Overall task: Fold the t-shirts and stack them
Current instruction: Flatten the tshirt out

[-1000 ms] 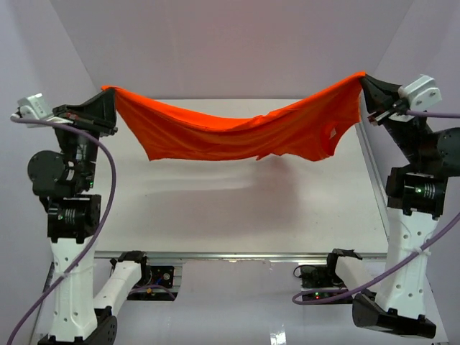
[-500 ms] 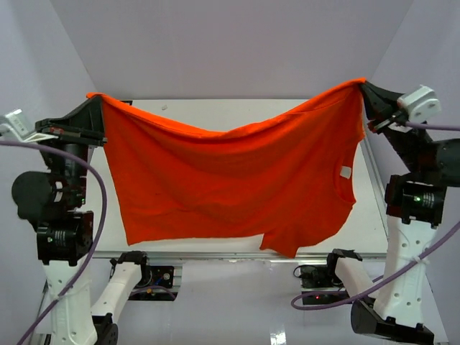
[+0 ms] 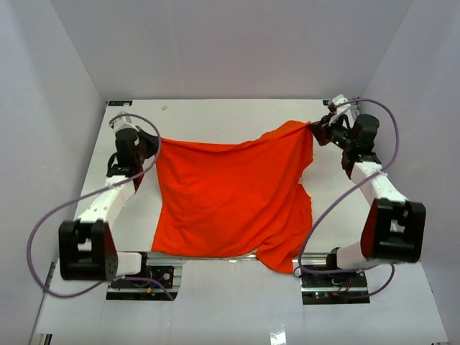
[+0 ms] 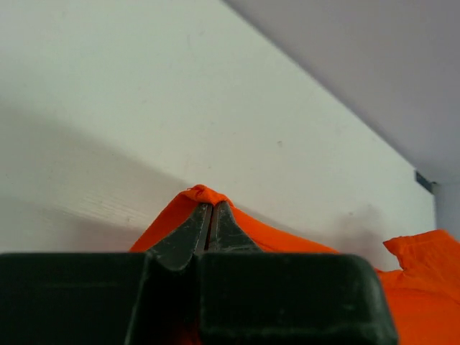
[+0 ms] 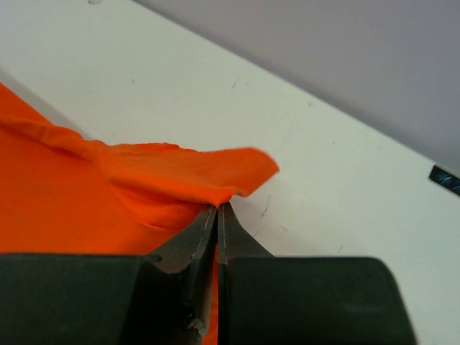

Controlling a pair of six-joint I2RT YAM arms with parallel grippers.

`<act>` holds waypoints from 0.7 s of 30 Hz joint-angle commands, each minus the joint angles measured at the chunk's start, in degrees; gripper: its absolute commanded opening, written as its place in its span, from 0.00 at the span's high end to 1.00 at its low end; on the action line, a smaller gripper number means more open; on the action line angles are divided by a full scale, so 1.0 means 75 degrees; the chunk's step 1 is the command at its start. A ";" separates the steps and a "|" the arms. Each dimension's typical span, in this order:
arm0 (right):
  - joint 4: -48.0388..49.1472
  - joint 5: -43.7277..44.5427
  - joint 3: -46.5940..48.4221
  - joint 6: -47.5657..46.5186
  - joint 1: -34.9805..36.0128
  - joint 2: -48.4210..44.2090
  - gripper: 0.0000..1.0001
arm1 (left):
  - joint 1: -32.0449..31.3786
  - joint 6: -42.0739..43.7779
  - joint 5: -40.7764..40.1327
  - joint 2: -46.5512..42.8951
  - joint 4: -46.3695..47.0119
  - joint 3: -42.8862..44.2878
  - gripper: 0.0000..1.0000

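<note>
While the t-shirt [image 3: 230, 201] lay spread on the counter [image 3: 237, 115], left fingers [image 4: 185, 236] and right fingers [image 5: 202, 233] clamped its far corners; soft, light and limp, it looked best held by hems.

The spread t-shirt [image 3: 230, 201] covers the table's [image 3: 215, 115] middle; a bare strip stays open along the far edge, walls [image 3: 57, 86] closing three sides.

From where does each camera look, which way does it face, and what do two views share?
Top external: overhead at the near side, facing down on the white table; both arms show.
Left wrist: on the left gripper, facing along its shut black fingers.
Right wrist: same on the right gripper.
Shared: all show the bright orange-red thin-fabric t-shirt, pinched at corners.
</note>
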 commanded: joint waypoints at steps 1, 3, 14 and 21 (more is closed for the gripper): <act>0.1326 0.0366 0.0376 -0.0345 0.0185 0.1096 0.94 | 0.0038 -0.0160 -0.0241 0.1054 0.1399 0.0081 0.92; 0.1338 0.0449 0.0682 -0.0451 0.0221 0.1720 0.94 | 0.0038 -0.0043 -0.0266 0.1990 0.1691 0.0373 0.92; 0.0624 0.0613 0.3658 -0.0486 0.0314 0.5190 0.94 | 0.0108 0.0509 -0.0453 0.4771 0.2220 0.2319 0.92; 0.0108 0.0812 0.5182 -0.0427 0.0350 0.6293 0.94 | 0.0237 0.0544 -0.0290 0.5967 0.2255 0.3385 0.92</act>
